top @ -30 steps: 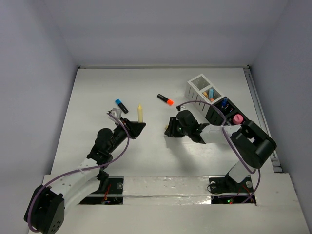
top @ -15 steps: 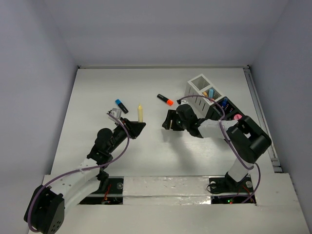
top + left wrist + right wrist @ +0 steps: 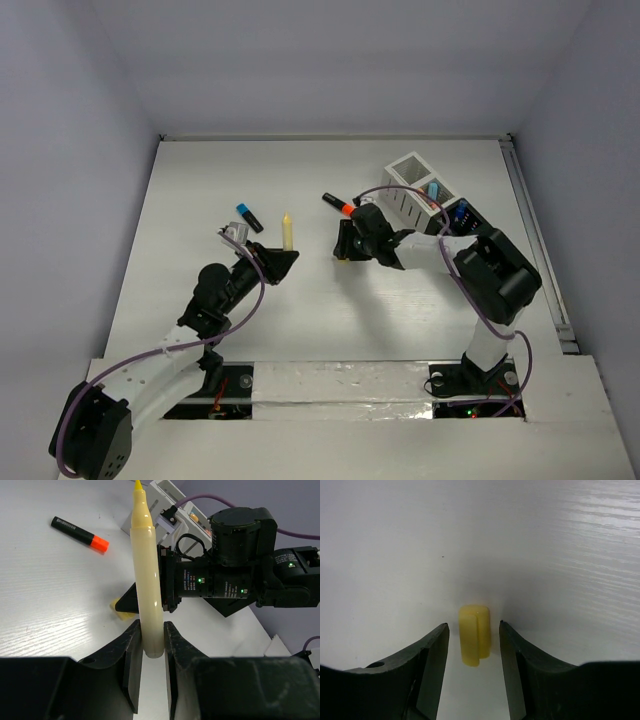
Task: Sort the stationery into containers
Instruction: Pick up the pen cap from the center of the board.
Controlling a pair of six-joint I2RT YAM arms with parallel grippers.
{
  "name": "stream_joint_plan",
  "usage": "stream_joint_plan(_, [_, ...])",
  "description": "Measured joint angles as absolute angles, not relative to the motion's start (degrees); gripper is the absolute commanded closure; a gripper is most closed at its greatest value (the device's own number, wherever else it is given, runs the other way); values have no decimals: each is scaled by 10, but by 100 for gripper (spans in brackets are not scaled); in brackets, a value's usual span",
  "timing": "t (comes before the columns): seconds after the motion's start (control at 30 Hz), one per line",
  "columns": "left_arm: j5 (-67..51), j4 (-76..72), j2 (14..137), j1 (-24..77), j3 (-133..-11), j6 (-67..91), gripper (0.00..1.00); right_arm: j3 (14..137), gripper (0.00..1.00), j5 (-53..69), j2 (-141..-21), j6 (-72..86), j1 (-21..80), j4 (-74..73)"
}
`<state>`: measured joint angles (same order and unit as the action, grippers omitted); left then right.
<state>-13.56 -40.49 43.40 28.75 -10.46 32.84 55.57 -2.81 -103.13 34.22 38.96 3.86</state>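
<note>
**One marker held, one cap waiting**

A blue-capped marker [image 3: 249, 217] lies on the tabletop [image 3: 200, 180] at the left. Near it, the left pincer [image 3: 149, 640] squeezes a pale yellow marker [image 3: 147, 580], tip up. An orange-capped marker [image 3: 339, 204] lies in the middle. The right pincer [image 3: 473, 625] is spread wide around a small yellow cap [image 3: 474, 640], not touching it. The boxes [image 3: 405, 172] stand at the right.

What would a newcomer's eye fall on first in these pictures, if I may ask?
Most striking is the pale yellow marker clamped by its base in the left gripper, over the left half of the table. Next, the right gripper sits open around a small yellow cap lying near the middle, close to a black marker with an orange cap.
</note>
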Motion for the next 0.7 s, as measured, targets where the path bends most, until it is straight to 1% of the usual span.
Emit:
stream_joint_plan(0.2, [-136,-405,433,288,-105,328,100,592,49,-61,-1039,312,390,-29])
stream_joint_plan(0.37, [-136,-405,430,288,-105,328,100,659,48,-97,-1077,282,407,-92])
stream_joint_plan(0.7, [-136,-405,426,288,-105,328,100,728,49,-158,-1119,250,440,-164])
